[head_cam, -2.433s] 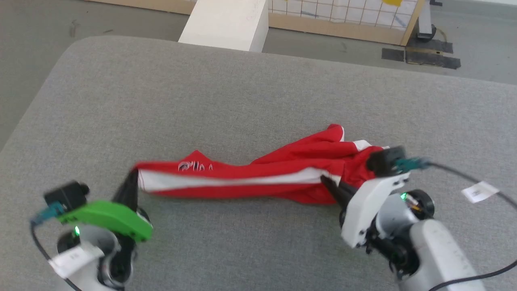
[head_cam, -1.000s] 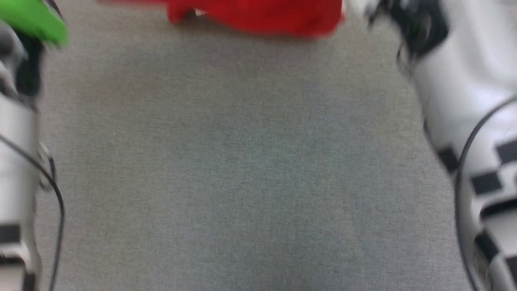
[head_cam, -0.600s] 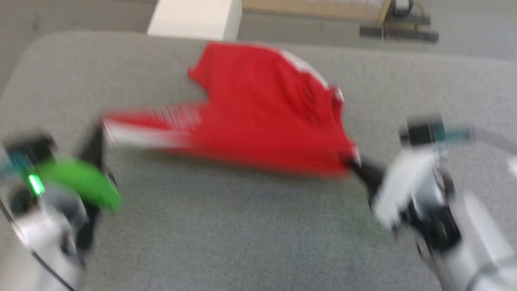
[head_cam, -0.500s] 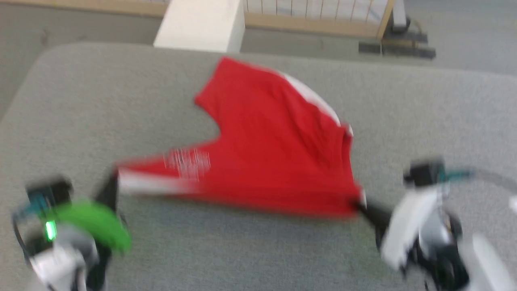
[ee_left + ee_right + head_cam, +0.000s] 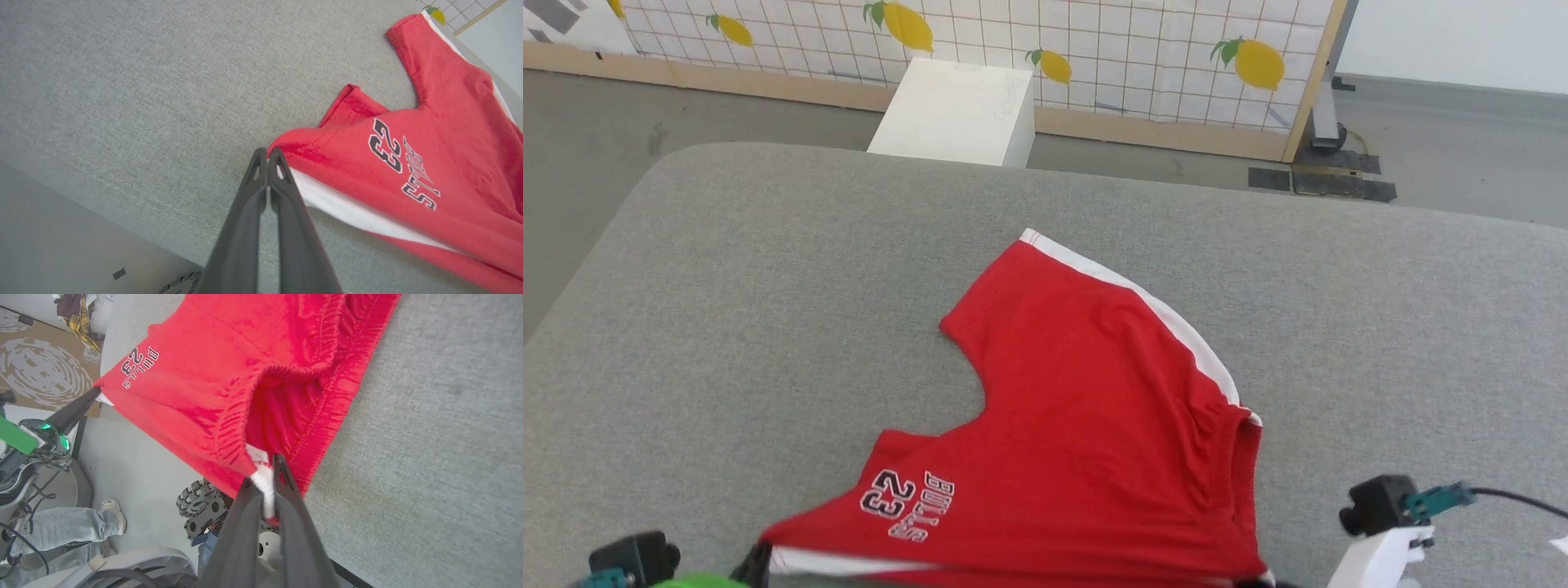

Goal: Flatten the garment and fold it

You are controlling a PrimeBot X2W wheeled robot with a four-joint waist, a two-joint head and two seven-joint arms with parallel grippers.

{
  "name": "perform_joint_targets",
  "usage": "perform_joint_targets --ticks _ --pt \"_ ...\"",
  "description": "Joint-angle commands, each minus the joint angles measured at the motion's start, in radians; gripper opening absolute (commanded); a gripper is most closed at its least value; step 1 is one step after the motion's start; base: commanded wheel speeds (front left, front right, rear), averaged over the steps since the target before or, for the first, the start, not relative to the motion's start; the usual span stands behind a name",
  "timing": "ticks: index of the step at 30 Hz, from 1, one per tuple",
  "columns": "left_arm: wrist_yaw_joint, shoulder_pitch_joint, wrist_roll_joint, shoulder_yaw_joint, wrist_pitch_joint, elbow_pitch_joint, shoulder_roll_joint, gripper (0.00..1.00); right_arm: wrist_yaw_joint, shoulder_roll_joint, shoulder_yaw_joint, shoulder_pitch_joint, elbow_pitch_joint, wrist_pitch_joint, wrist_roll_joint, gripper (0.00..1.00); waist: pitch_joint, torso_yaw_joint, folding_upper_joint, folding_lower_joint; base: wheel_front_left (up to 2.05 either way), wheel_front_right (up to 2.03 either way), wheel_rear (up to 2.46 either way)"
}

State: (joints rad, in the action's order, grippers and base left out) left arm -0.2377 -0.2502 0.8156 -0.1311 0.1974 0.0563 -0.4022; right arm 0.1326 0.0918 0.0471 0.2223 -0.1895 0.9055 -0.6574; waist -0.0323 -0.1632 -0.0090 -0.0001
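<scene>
While both arms are working at the near edge of the grey padded surface (image 5: 727, 269), the garment (image 5: 1086, 384), a pair of red shorts, is lying spread across the near middle of it. One leg is reaching toward the far side with a white side stripe (image 5: 1143, 300) running down its right edge, and the other leg is pointing left along the near edge. The near side of the cloth is hanging stretched between the two tools rather than resting. That looks like the purpose of the hold: pulling the ends apart is drawing the fabric taut so that it can settle flat without creases. On the left, the left gripper (image 5: 267, 157) is pinching tight on the hem corner of the near leg, where that leg's white stripe ends. On the right, the right gripper (image 5: 263, 471) is clamping the white-trimmed end of the gathered waistband (image 5: 1233, 465). The waistband is bunching and gaping open beside that grip, so the flattening appears unfinished and the folding not yet begun. The printed logo (image 5: 907, 506), lettering beside the number 23, is facing up on the near leg, just far of the left tool's pinch.
</scene>
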Motion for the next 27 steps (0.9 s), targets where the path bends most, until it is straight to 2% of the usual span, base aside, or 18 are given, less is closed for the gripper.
perform_joint_targets --ticks 1,5,9,15,19,27 --pt "-0.002 0.028 -0.006 0.017 -0.017 0.01 -0.015 0.0 -0.002 -0.002 -0.025 -0.013 -0.014 -0.009 0.01 0.0 -0.007 0.005 0.009 0.0001 0.0 0.0 0.0" --pt "0.046 0.171 -0.026 -0.014 -0.009 0.02 -0.031 0.0 -0.002 -0.024 -0.049 -0.065 -0.033 -0.013 0.022 0.0 -0.042 0.016 0.009 0.0001 0.0 0.0 0.0" --pt "0.109 0.385 -0.059 -0.065 0.027 -0.062 -0.052 0.0 -0.002 -0.033 -0.062 -0.155 -0.015 -0.01 0.055 0.0 -0.104 0.042 0.009 0.0001 0.0 0.0 0.0" --pt "0.197 0.689 -0.108 -0.145 0.057 -0.253 -0.033 0.0 -0.002 -0.04 -0.092 -0.27 0.004 -0.029 0.128 0.0 -0.226 0.073 0.009 0.0001 0.0 0.0 0.0" --pt "0.255 0.857 -0.138 -0.183 0.044 -0.384 -0.01 0.0 -0.002 -0.041 -0.089 -0.33 0.014 -0.066 0.124 0.0 -0.306 0.097 0.009 0.0001 0.0 0.0 0.0" --pt "0.32 1.057 -0.184 -0.238 0.013 -0.575 0.015 0.0 -0.002 -0.041 -0.047 -0.392 0.041 -0.115 0.124 0.0 -0.405 0.159 0.009 0.0001 0.0 0.0 0.0"
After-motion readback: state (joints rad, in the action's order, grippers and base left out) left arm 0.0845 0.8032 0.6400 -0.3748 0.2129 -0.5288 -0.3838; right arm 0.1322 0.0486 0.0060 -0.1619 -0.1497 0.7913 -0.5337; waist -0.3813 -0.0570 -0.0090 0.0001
